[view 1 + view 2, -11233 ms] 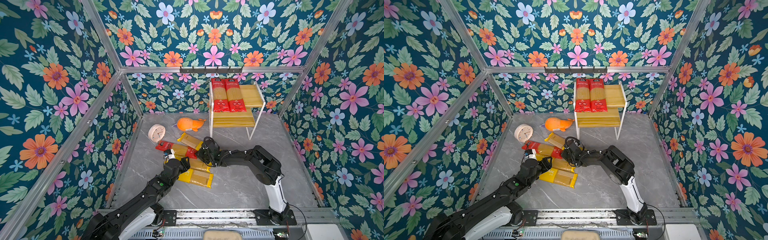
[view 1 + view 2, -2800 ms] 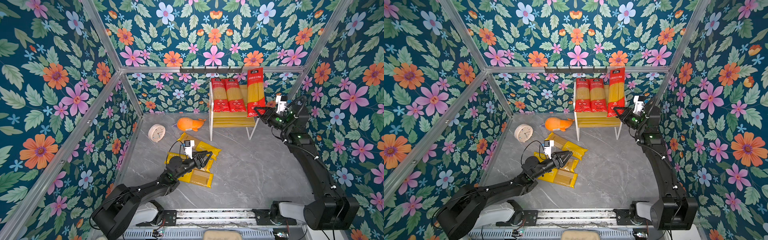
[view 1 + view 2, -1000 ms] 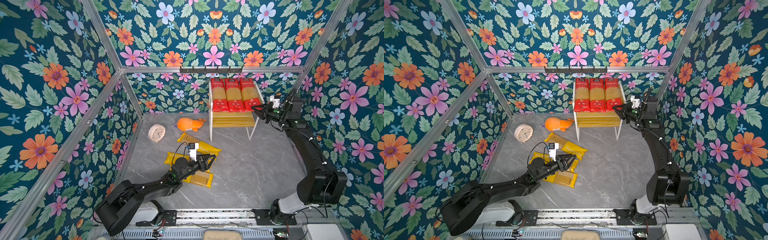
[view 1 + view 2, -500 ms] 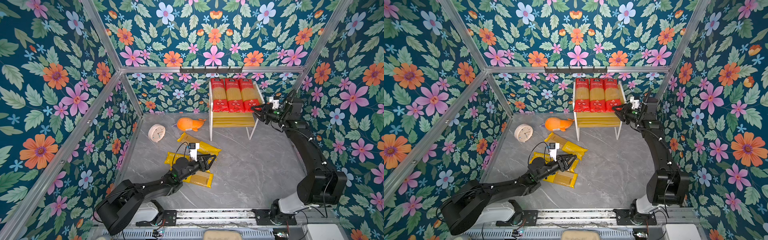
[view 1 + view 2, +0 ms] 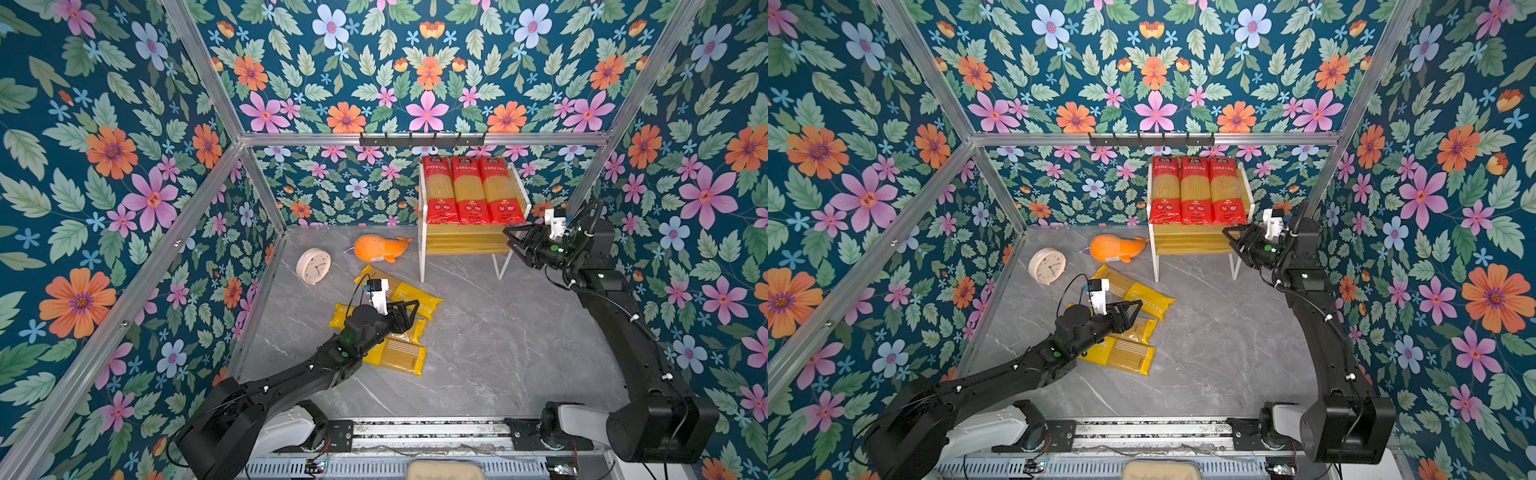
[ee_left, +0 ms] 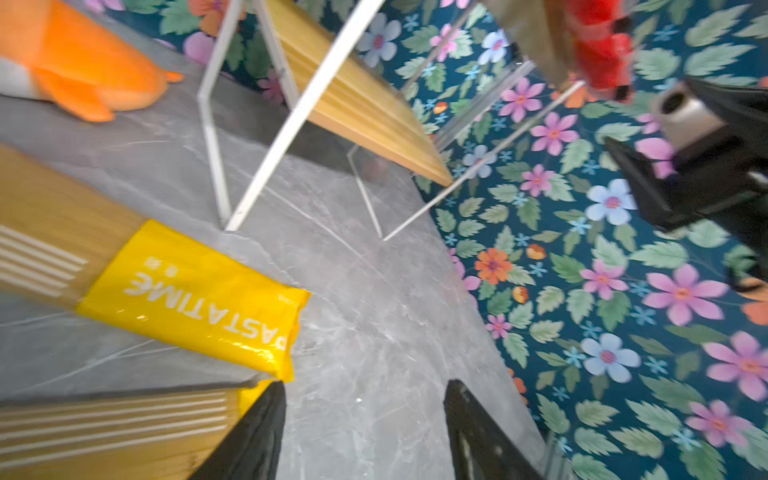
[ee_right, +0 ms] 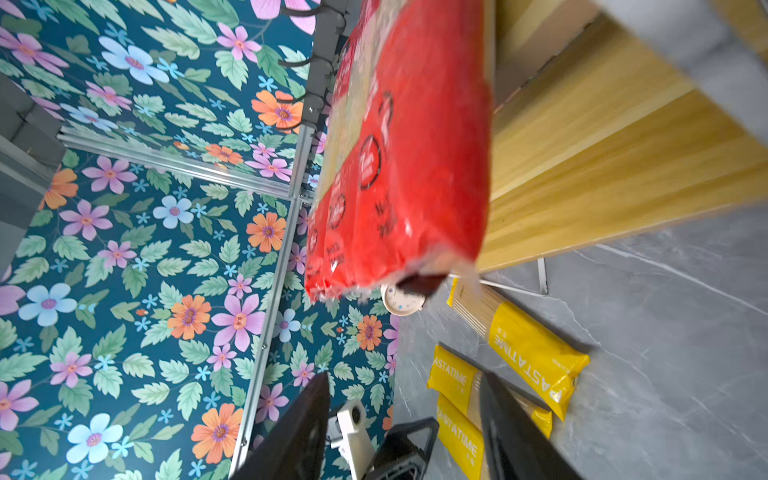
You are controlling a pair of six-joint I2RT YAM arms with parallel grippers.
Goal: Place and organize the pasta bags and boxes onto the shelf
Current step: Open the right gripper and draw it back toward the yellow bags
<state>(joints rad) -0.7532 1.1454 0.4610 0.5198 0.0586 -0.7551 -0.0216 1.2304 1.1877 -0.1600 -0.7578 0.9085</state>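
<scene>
Three clear pasta packs with red ends (image 5: pixel 469 189) (image 5: pixel 1196 191) lie side by side on the top tier of the shelf (image 5: pixel 461 245) (image 5: pixel 1192 245). My right gripper (image 5: pixel 510 241) (image 7: pixel 406 376) is open and empty, just off the front right corner of the shelf, apart from the nearest red end (image 7: pixel 407 166). Three yellow PASTATIME packs (image 5: pixel 411 293) (image 5: pixel 1121 353) (image 6: pixel 199 299) lie on the grey floor. My left gripper (image 5: pixel 411 318) (image 6: pixel 365 384) hovers open over them with nothing between its fingers.
An orange plush whale (image 5: pixel 380 248) and a round cream clock (image 5: pixel 313 266) lie on the floor left of the shelf. A black hook rail (image 5: pixel 422 139) runs along the back wall above the shelf. Floral walls close in the left, back and right.
My right gripper has opened and let go of the third red-ended pack, which now lies on the top tier. The left arm has moved a little way and risen.
</scene>
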